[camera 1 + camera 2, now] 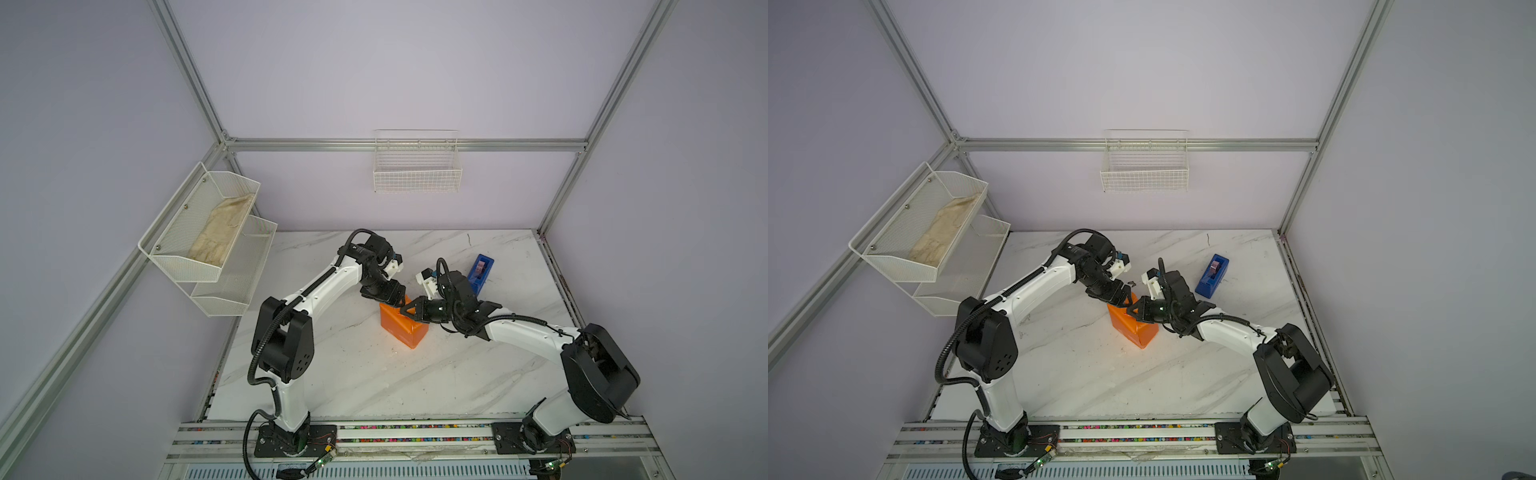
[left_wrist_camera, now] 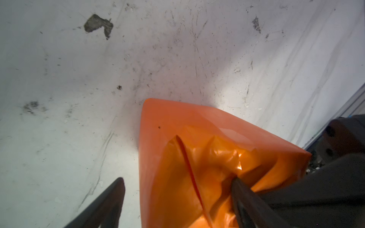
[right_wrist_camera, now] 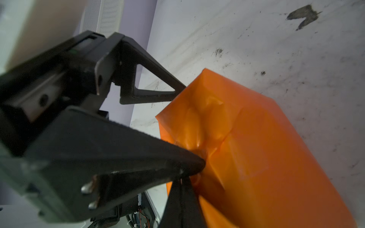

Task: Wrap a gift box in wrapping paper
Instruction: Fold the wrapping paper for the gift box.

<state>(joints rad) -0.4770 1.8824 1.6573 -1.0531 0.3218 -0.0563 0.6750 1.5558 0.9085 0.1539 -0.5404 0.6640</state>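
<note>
Right now the wrapping paper (image 1: 401,330) sits as a boxy orange bundle on the marble table (image 1: 374,374), directly under both grippers in both top views. The left gripper (image 2: 177,179) has its jaws spread wide. In the left wrist view one finger (image 2: 110,201) hangs over bare table clear of the paper's side, while the other finger (image 2: 248,199) rests its tip in the crumpled, glossy folds at the bundle's end. Nothing is clamped between them.

The right gripper (image 3: 183,177) comes in from the opposite side with its jaws pressed together. Its tip pokes into the same gathered folds, touching the paper just beside the left gripper's nearer finger. Seen from the right wrist, the left gripper's two fingers straddle the paper's puckered end, one off its edge and one against the folds.

The gift box does not show anywhere. Going by the bundle's flat faces and square corners it is probably inside, but the paper covers all of it. Beyond the right gripper's wrist, well apart from the paper, a blue tape dispenser (image 1: 481,274) stands on the table.
</note>
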